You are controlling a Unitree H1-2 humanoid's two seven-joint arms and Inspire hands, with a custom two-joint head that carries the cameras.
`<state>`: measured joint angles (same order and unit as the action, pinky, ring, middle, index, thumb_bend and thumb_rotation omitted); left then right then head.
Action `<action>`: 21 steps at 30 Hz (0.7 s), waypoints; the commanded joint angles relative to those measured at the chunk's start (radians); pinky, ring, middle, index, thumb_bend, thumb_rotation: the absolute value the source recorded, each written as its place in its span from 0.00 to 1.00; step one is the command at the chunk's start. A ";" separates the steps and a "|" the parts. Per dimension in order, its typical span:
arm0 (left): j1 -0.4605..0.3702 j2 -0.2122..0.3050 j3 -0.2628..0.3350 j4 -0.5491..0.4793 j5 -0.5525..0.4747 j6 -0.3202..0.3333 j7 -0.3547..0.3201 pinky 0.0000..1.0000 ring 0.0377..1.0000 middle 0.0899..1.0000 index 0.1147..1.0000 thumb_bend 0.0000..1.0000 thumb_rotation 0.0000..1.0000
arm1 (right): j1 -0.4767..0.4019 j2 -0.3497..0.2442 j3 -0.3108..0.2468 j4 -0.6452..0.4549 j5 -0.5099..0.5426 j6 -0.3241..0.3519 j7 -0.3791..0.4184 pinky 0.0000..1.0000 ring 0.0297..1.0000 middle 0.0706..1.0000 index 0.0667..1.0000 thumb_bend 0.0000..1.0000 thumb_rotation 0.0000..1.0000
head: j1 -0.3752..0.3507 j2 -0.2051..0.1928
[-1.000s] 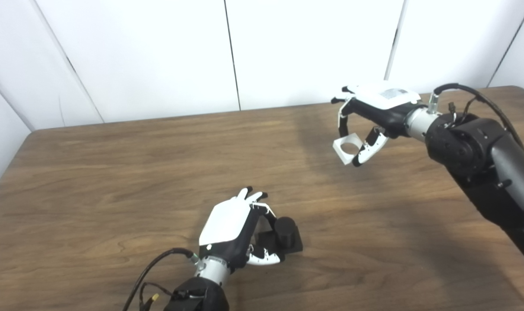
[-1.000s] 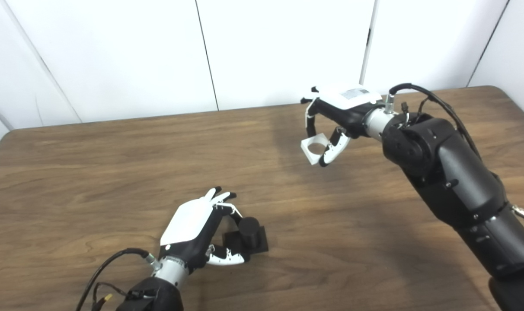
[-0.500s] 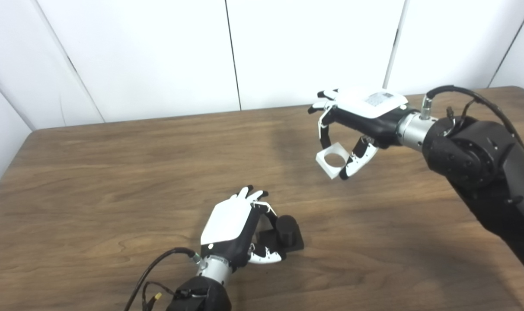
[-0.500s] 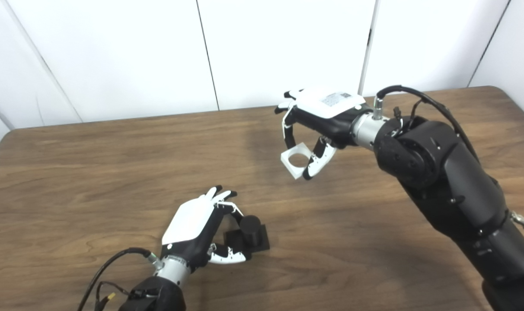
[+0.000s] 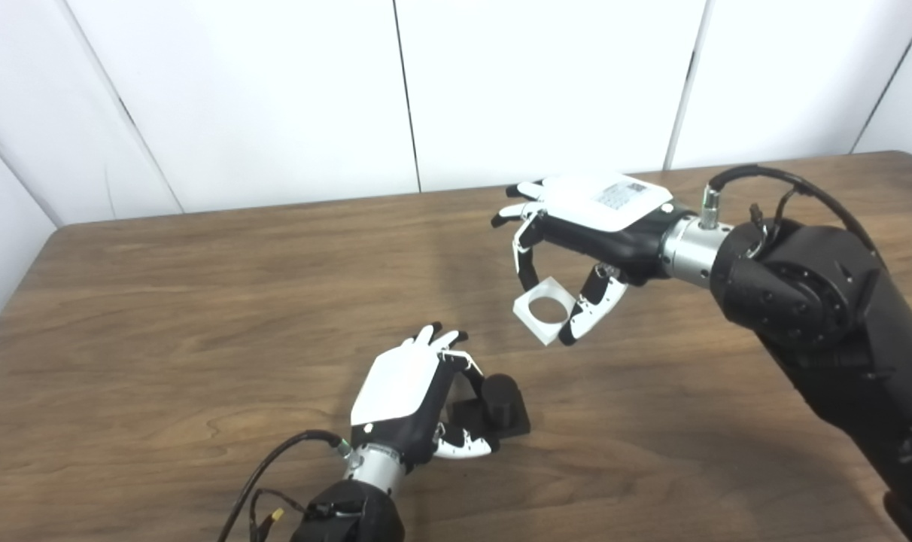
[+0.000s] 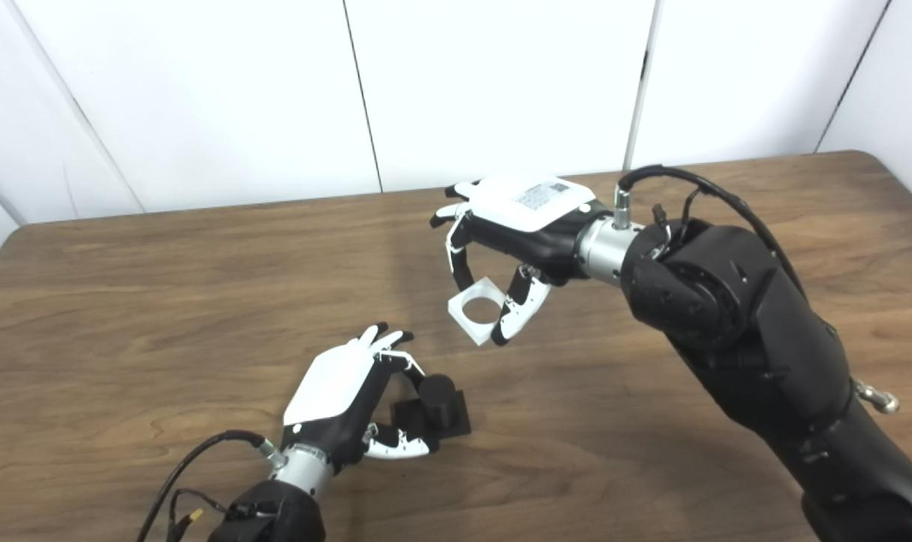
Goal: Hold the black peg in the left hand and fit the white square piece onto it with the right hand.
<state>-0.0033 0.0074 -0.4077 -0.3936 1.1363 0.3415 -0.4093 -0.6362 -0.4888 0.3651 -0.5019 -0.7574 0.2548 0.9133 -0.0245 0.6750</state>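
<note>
At the left of the scene, low on the wooden table (image 5: 162, 316), the left hand (image 5: 411, 399) is set beside the black peg (image 5: 499, 397), its fingers and thumb curled about the peg's square base. The peg is seen standing upright on that base, just to the right of the palm, with the base resting on the table; whether it is gripped firmly or only steadied cannot be told. Up and to the right of the peg, clear of the table, the white square piece (image 5: 544, 310) is held in the right hand (image 5: 588, 233), pinched between fingertips at its far edge and the thumb at its near right edge, with the round hole left uncovered and tilted slightly. The piece is not yet over the peg.

The piece is judged to be light, rigid plastic with smooth sides, so a pinch at the outer edges should suffice, though it could slip or twist if pressed off-centre. The peg is likewise judged stiff and best held by its base, leaving the cylinder free for the hole.
</note>
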 commanded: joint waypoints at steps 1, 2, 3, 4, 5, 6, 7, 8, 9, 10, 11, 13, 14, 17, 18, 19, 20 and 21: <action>-0.016 -0.003 -0.004 0.006 0.016 0.008 -0.016 0.99 1.00 0.92 0.43 0.52 0.07 | -0.032 0.013 -0.001 -0.031 -0.013 -0.011 -0.007 1.00 1.00 0.90 0.45 0.53 0.14 | -0.001 0.001; -0.017 -0.003 -0.003 0.005 0.014 0.009 -0.019 0.99 1.00 0.92 0.43 0.52 0.07 | -0.032 0.014 0.005 -0.031 -0.017 -0.018 -0.005 1.00 1.00 0.90 0.45 0.53 0.14 | -0.001 0.004; -0.017 -0.003 -0.003 0.005 0.012 0.009 -0.020 0.99 1.00 0.93 0.43 0.52 0.07 | -0.032 0.014 0.013 -0.030 -0.022 -0.028 -0.004 1.00 1.00 0.90 0.45 0.53 0.14 | -0.001 0.004; -0.017 -0.003 -0.003 0.005 0.011 0.009 -0.020 0.99 1.00 0.93 0.43 0.52 0.07 | -0.033 0.015 0.021 -0.029 -0.028 -0.036 -0.001 1.00 1.00 0.90 0.45 0.53 0.14 | -0.001 0.004; -0.018 -0.002 -0.003 0.006 0.011 0.009 -0.022 0.99 1.00 0.93 0.43 0.52 0.07 | -0.034 0.017 0.028 -0.028 -0.036 -0.042 0.002 1.00 1.00 0.90 0.45 0.53 0.14 | 0.000 0.003; -0.019 -0.002 -0.003 0.006 0.012 0.010 -0.024 0.99 1.00 0.93 0.43 0.52 0.07 | -0.034 0.020 0.034 -0.027 -0.041 -0.044 0.005 1.00 1.00 0.90 0.45 0.53 0.14 | 0.000 0.003; -0.019 -0.003 -0.003 0.006 0.012 0.010 -0.026 0.99 1.00 0.93 0.43 0.52 0.07 | -0.033 0.024 0.038 -0.026 -0.044 -0.046 0.006 1.00 1.00 0.90 0.45 0.53 0.14 | 0.000 0.003; -0.020 -0.003 -0.002 0.006 0.012 0.010 -0.026 0.99 1.00 0.93 0.43 0.52 0.07 | -0.033 0.028 0.043 -0.025 -0.046 -0.047 0.007 1.00 1.00 0.90 0.45 0.53 0.14 | 0.000 0.003; -0.020 -0.004 -0.003 0.007 0.012 0.009 -0.024 0.99 1.00 0.93 0.43 0.52 0.07 | -0.032 0.031 0.046 -0.023 -0.046 -0.051 0.007 1.00 1.00 0.90 0.45 0.53 0.14 | 0.000 0.004; -0.021 -0.004 -0.003 0.006 0.015 0.009 -0.024 0.98 1.00 0.92 0.43 0.52 0.07 | -0.031 0.034 0.050 -0.019 -0.047 -0.056 0.006 1.00 1.00 0.90 0.45 0.53 0.14 | 0.000 0.004; -0.023 -0.005 -0.004 0.006 0.018 0.010 -0.026 0.98 1.00 0.92 0.43 0.52 0.07 | -0.031 0.036 0.053 -0.016 -0.049 -0.061 0.006 1.00 1.00 0.90 0.45 0.53 0.14 | 0.000 0.005; -0.025 -0.005 -0.005 0.005 0.023 0.012 -0.030 0.98 1.00 0.93 0.43 0.52 0.07 | -0.029 0.042 0.056 -0.012 -0.050 -0.067 0.003 1.00 1.00 0.90 0.45 0.53 0.14 | 0.000 0.005; -0.026 -0.005 -0.005 0.006 0.023 0.011 -0.029 0.98 1.00 0.93 0.43 0.52 0.07 | -0.027 0.045 0.058 -0.010 -0.052 -0.070 0.002 1.00 1.00 0.90 0.45 0.53 0.14 | 0.000 0.006; -0.028 -0.004 -0.007 0.006 0.022 0.008 -0.025 0.97 1.00 0.92 0.43 0.52 0.07 | -0.022 0.056 0.070 -0.004 -0.061 -0.077 0.004 1.00 1.00 0.90 0.45 0.53 0.14 | 0.001 0.004; -0.027 -0.003 -0.006 0.005 0.019 0.008 -0.027 0.98 1.00 0.93 0.43 0.52 0.07 | -0.021 0.060 0.073 -0.002 -0.063 -0.081 0.006 1.00 1.00 0.90 0.45 0.53 0.14 | 0.001 0.004; -0.027 -0.004 -0.006 0.004 0.019 0.009 -0.029 0.98 1.00 0.93 0.43 0.52 0.07 | -0.020 0.062 0.075 0.001 -0.064 -0.085 0.007 1.00 1.00 0.90 0.45 0.53 0.14 | 0.004 0.006; -0.027 -0.005 -0.007 0.004 0.022 0.011 -0.031 0.98 1.00 0.93 0.43 0.52 0.07 | -0.020 0.063 0.077 0.003 -0.065 -0.089 0.008 1.00 1.00 0.91 0.45 0.53 0.14 | 0.004 0.006; -0.027 -0.006 -0.007 0.004 0.024 0.013 -0.032 0.98 1.00 0.93 0.43 0.52 0.07 | -0.020 0.064 0.078 0.005 -0.066 -0.092 0.009 1.00 1.00 0.91 0.45 0.53 0.14 | 0.004 0.006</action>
<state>-0.0152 0.0045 -0.4092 -0.3936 1.1393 0.3509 -0.4339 -0.6258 -0.4317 0.4522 -0.4869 -0.8151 0.1820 0.9360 -0.0199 0.6796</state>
